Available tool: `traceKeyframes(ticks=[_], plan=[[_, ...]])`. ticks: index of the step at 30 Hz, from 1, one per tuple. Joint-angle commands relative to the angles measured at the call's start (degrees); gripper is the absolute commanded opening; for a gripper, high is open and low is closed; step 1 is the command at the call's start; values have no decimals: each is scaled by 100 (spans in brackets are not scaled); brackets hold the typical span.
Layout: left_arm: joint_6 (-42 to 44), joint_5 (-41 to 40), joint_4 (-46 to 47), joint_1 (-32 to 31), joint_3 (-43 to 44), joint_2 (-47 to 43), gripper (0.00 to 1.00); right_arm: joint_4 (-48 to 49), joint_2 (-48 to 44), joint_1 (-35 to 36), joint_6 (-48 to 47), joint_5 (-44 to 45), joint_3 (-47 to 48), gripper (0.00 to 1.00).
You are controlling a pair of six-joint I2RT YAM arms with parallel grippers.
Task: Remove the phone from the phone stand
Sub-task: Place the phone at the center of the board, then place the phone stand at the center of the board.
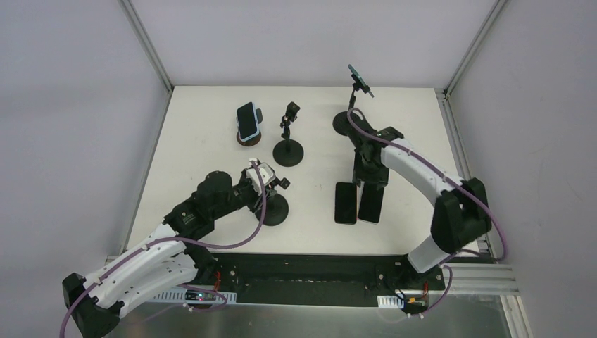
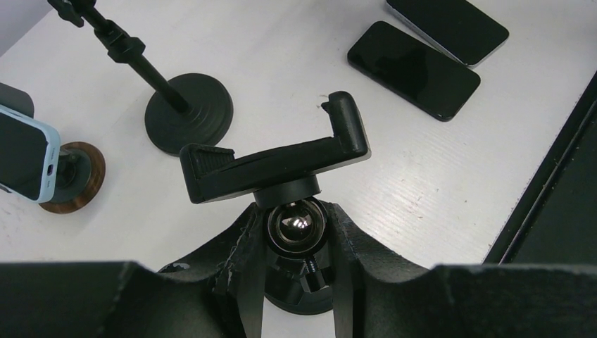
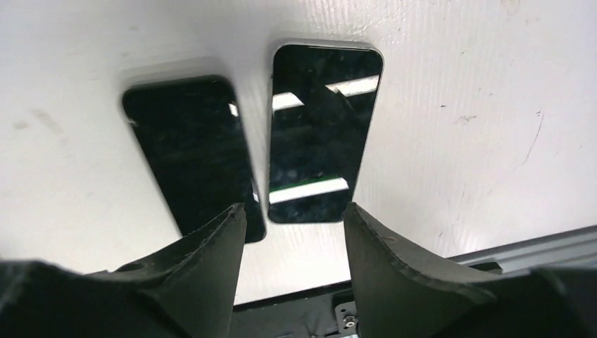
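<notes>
My left gripper (image 2: 296, 236) is shut on the ball-joint neck of a black phone stand (image 2: 274, 160), whose clamp is empty. In the top view this stand (image 1: 276, 209) sits at the front left with my left gripper (image 1: 273, 184) on it. Two dark phones lie flat side by side on the table, one on the left (image 3: 190, 151) and one on the right (image 3: 320, 134). My right gripper (image 3: 292, 218) hangs open above their far ends, holding nothing. From above, the phones (image 1: 346, 203) (image 1: 371, 204) lie right below the right gripper (image 1: 371, 182).
A blue-cased phone (image 1: 247, 120) sits on a wooden-based stand at the back left. An empty black stand (image 1: 288, 149) is beside it. A tall stand (image 1: 350, 113) at the back right carries another phone (image 1: 360, 79). The table's black front edge (image 3: 281, 310) is close behind the right fingers.
</notes>
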Motion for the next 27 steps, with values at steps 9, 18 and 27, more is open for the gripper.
traceKeyframes(ticks=[9, 18, 27], plan=[[-490, -145, 443, 1537, 1071, 609, 0, 573, -2492, 229, 419, -1278, -712, 63], [-637, -1064, 931, 3186, 1087, 1092, 9, 1661, -3430, 223, 584, -981, -1551, 67], [-786, -997, 971, 3394, 799, 1124, 75, 2517, -4057, 193, 232, -248, -1960, 74]])
